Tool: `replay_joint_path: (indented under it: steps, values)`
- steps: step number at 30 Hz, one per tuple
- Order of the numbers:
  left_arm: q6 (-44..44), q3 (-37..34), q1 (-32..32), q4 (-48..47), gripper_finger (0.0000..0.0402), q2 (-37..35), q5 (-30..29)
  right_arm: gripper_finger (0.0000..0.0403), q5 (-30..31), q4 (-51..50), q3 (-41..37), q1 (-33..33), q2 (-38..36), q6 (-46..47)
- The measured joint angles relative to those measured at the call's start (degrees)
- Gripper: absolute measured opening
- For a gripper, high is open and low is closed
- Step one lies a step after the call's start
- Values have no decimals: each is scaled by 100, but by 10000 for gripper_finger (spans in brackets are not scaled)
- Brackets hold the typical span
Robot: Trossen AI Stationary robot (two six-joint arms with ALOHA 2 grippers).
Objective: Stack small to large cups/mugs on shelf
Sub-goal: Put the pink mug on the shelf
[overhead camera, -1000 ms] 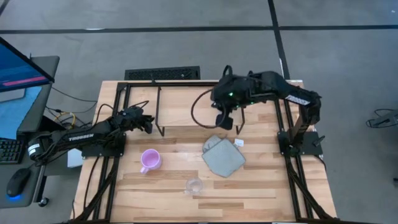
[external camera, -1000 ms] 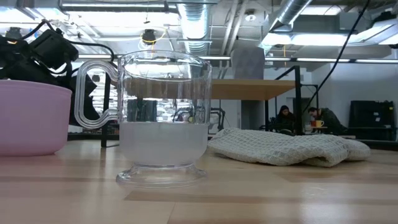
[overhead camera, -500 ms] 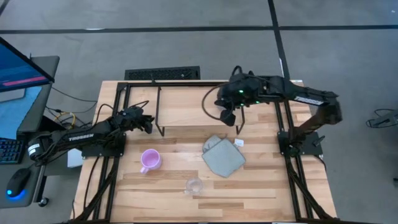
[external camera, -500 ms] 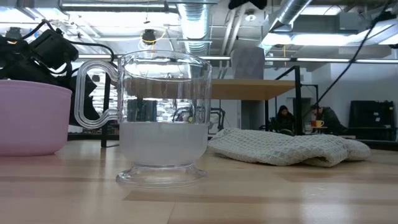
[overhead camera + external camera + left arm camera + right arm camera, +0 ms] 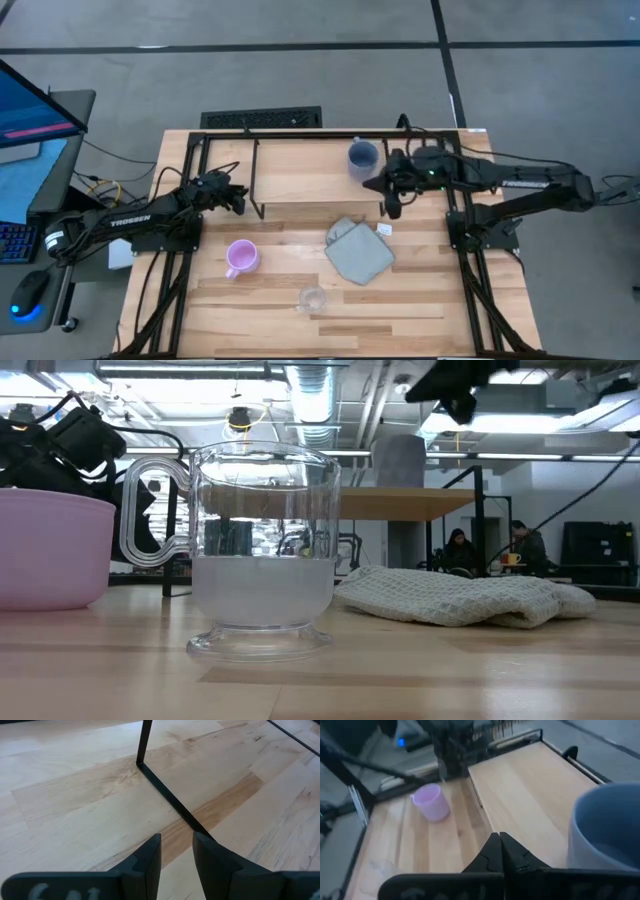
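The blue-grey mug (image 5: pixel 362 157) (image 5: pixel 605 827) stands upright on the shelf (image 5: pixel 300 165), near its right end. My right gripper (image 5: pixel 380 187) (image 5: pixel 500 837) is shut and hovers just right of that mug, clear of it. The pink-lilac mug (image 5: pixel 241 257) (image 5: pixel 45 550) and the tiny clear glass cup (image 5: pixel 312 297) (image 5: pixel 262 550) stand on the tabletop nearer the front. My left gripper (image 5: pixel 243 200) (image 5: pixel 176 840) waits low by the shelf's left leg, its fingers slightly open and holding nothing.
A grey-green cloth (image 5: pixel 358 252) (image 5: pixel 470 598) lies crumpled on the table between the shelf and the glass cup. The shelf's black wire legs (image 5: pixel 165 795) stand on the tabletop. People sit in the room beyond the table.
My right arm has drawn back from over the shelf toward the table's right edge. The blue-grey mug, hidden under that arm before, now shows standing on the shelf.
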Motion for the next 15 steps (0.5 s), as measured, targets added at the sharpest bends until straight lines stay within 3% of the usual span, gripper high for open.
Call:
replay_joint_path:
  steps: [8,15]
  values:
    - [0,-2,0,0,103,0,0,1,1,1128,-1588,430,-1185,682]
    - [-1,-2,2,78,103,1,0,0,-2,671,-2038,1120,-1778,1055]
